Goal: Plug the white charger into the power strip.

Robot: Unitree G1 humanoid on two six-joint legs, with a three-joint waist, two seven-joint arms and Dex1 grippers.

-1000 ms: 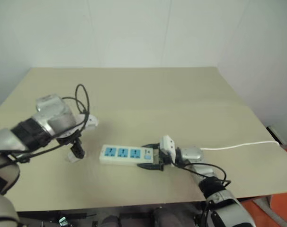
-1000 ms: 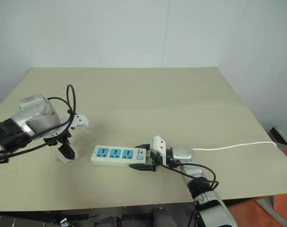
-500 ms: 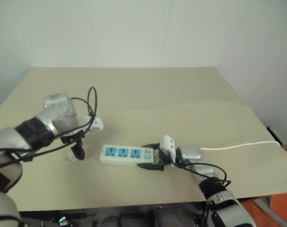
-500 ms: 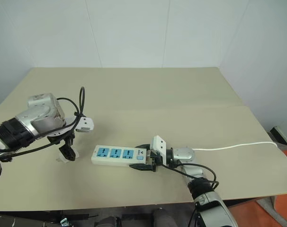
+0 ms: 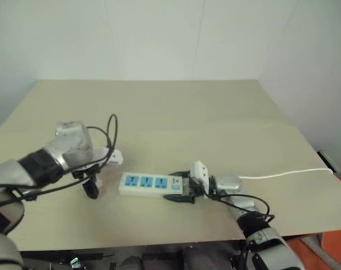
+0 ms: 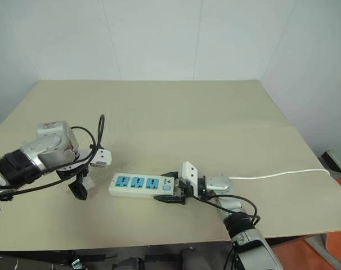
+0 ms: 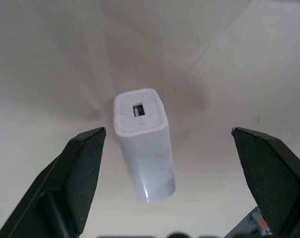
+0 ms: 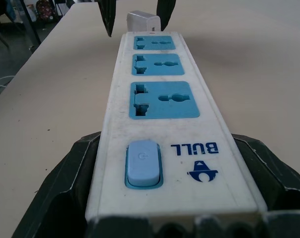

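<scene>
Left arm reaches in from the near left, wrist bent so the left gripper points straight down, jaws wide apart, closed on nothing. Right arm comes up from the near right, forearm low, right gripper pointing level toward the left, jaws clamped on the strip at its switch end.

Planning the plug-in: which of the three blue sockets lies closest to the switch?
The socket at the strip's held end, next to the blue switch; the other two lie farther toward the white charger.
</scene>
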